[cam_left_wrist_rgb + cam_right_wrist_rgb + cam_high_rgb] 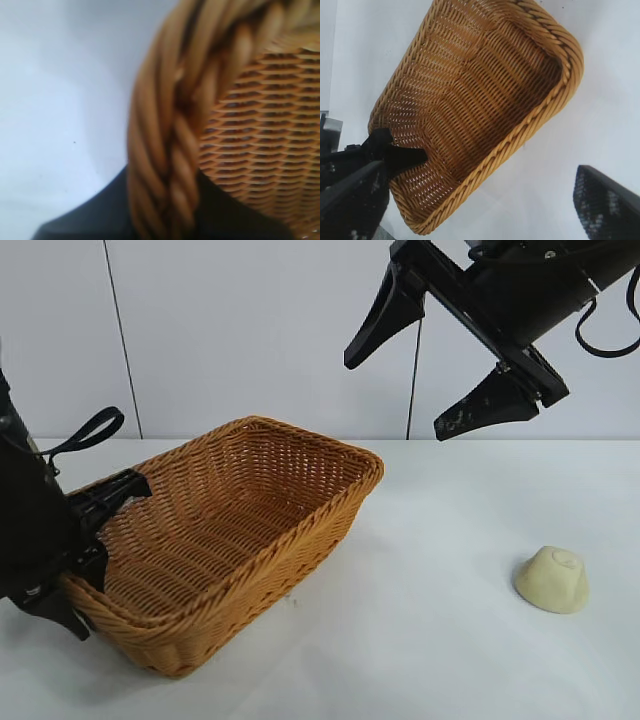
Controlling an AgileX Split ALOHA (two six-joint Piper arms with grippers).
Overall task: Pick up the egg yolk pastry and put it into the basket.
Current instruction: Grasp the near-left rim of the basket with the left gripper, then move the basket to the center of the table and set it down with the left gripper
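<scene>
bright, even light, soft shadows; the left wrist view shows the basket [170,150] rim blurred.

The basket [240,540] sits on the table [450,660], and I place everything from it as seen in the exterior view. My left gripper [85,570] is at the basket's left end, one finger [115,490] inside the basket and the rest outside, so the rim [165,150] runs between them. The egg yolk pastry [552,580] lies on the table well to the right of the basket, apart from it. My right gripper [435,365] hangs above and to the right of the basket, over the table between basket and pastry, touching neither
</scene>
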